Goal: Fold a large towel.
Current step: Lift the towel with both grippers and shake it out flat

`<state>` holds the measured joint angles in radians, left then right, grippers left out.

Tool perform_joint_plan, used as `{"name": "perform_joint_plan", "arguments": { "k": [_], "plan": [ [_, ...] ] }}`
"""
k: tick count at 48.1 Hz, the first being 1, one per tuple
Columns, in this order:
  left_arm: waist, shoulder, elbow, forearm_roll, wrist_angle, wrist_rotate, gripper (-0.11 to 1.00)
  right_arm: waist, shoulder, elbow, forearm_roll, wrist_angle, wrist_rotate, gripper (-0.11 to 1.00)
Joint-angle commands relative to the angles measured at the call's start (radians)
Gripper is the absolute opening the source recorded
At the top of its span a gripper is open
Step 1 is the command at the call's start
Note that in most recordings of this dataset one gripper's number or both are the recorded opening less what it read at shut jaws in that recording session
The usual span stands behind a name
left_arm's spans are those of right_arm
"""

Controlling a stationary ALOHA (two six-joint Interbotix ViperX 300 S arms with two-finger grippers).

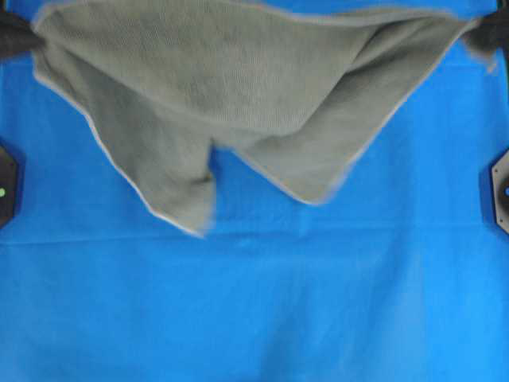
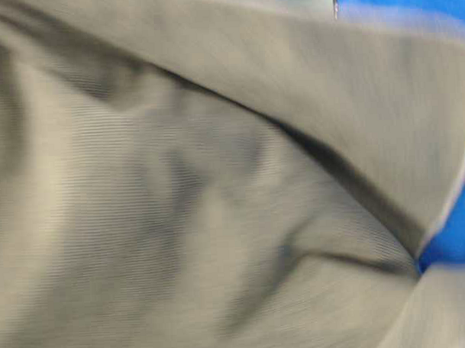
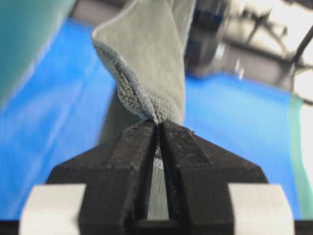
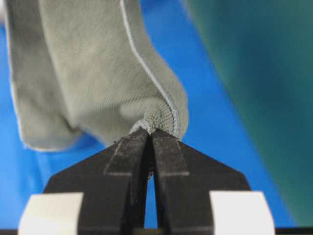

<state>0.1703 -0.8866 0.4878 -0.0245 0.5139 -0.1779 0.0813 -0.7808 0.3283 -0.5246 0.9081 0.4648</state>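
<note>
Sage-grey terry cloth is filling most of what the cameras are taking in. From overhead, the towel point(image 1: 238, 87) is hanging stretched between the two upper corners of the frame, with two pointed flaps drooping toward the blue cloth point(image 1: 254, 302) that is covering the counter. The left hand point(image 1: 16, 36) and the right hand point(image 1: 489, 36) are showing there only as dark, blurred shapes at the towel's ends, so their grip is not readable from above.

The wrist cameras are supplying that detail. In the left wrist view, the left hand point(image 3: 157, 128) is pinching a bunched corner of the towel point(image 3: 146, 63), its black fingers point(image 3: 134, 152) pressed nearly together on the fabric. In the right wrist view, the right hand point(image 4: 148, 133) is likewise clamping a gathered corner of the towel point(image 4: 98, 63), with the thin pale hem running down to the pinch point.

The table-level camera is seeing almost nothing but the towel point(image 2: 180, 206), close and blurred, with a diagonal crease and slivers of blue at the right edge.

The weave is looking finely ribbed overhead and looped at the left-hand edge.
</note>
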Motion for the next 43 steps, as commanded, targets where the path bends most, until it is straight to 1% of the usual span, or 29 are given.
{"name": "perform_joint_plan", "arguments": {
  "k": [1,7,11,13,16,18,23,28,31,33,40,43],
  "plan": [
    [0.003,0.034,-0.095,0.000,0.000,0.012,0.03,0.002,0.009,-0.087,-0.008,-0.008,-0.005,0.01],
    [-0.012,0.064,-0.161,-0.002,0.006,0.017,0.03,0.014,0.009,-0.156,-0.005,-0.017,-0.015,0.01],
    [-0.052,0.075,-0.192,-0.005,0.005,0.009,0.03,0.040,0.009,-0.181,0.015,-0.048,-0.015,0.01],
    [-0.086,0.078,-0.202,-0.005,0.005,0.008,0.03,0.063,0.008,-0.190,0.034,-0.072,-0.015,0.01],
    [-0.163,0.083,-0.212,-0.005,-0.003,0.005,0.03,0.109,0.008,-0.199,0.064,-0.112,-0.015,0.01],
    [-0.209,0.086,-0.215,-0.005,-0.008,0.003,0.03,0.146,0.008,-0.199,0.075,-0.140,-0.015,0.01],
    [-0.316,0.098,-0.216,-0.005,-0.032,0.000,0.03,0.230,0.011,-0.198,0.075,-0.187,-0.017,0.01],
    [-0.393,0.117,-0.218,-0.005,-0.071,-0.005,0.03,0.278,0.017,-0.195,0.067,-0.218,-0.015,0.01],
    [-0.420,0.132,-0.218,-0.005,-0.092,-0.009,0.03,0.284,0.021,-0.190,0.061,-0.219,-0.014,0.01],
    [-0.425,0.140,-0.219,-0.005,-0.100,-0.012,0.03,0.284,0.025,-0.189,0.060,-0.219,-0.014,0.01],
    [-0.422,0.158,-0.218,-0.005,-0.091,-0.009,0.03,0.284,0.032,-0.181,0.040,-0.215,-0.014,0.01],
    [-0.403,0.158,-0.218,-0.003,-0.081,-0.006,0.03,0.284,0.037,-0.176,0.026,-0.202,-0.014,0.01]
  ]
}}
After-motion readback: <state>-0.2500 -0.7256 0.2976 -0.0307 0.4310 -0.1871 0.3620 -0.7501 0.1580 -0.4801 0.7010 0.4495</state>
